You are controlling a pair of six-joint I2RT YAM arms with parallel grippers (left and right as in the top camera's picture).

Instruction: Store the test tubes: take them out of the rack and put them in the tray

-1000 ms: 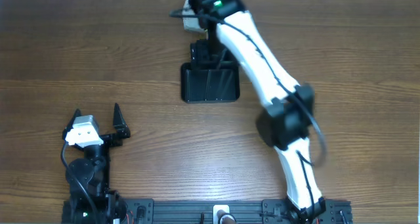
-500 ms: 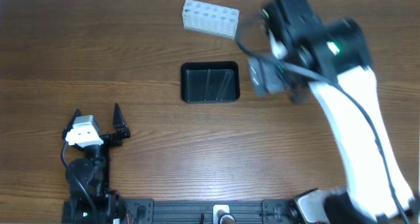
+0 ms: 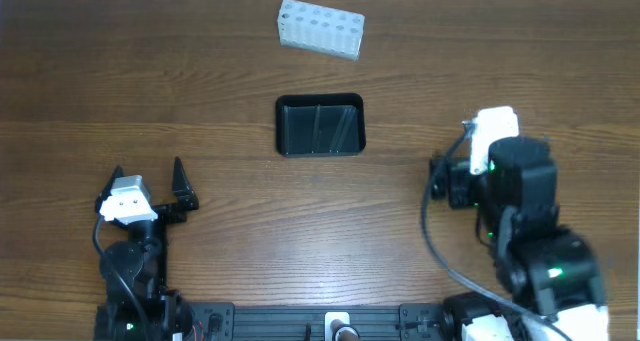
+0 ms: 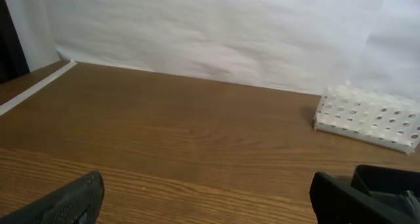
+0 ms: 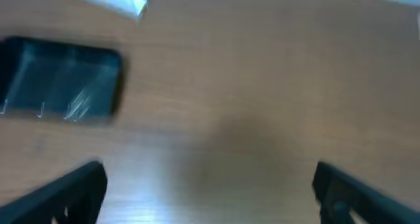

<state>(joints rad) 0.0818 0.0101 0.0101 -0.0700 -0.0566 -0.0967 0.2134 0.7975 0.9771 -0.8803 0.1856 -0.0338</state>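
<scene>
The white test tube rack (image 3: 320, 28) lies at the far middle of the table, its holes showing no tubes (image 4: 367, 117). Just nearer stands the black tray (image 3: 320, 126), with clear tubes glinting inside it (image 5: 62, 83). My right gripper (image 5: 210, 198) is open and holds nothing; it hangs over bare wood to the right of the tray (image 3: 452, 181). At the near left my left gripper (image 3: 148, 169) is open and empty, well short of the tray and pointed toward the far edge, left of the rack (image 4: 207, 201).
Brown wooden table (image 3: 200, 71) with wide free room around the rack and tray. A white backdrop (image 4: 216, 27) rises behind the table's far edge.
The right arm has pulled back from over the rack and tray, swinging right and toward its base. The left arm, rack and tray have stayed put.
</scene>
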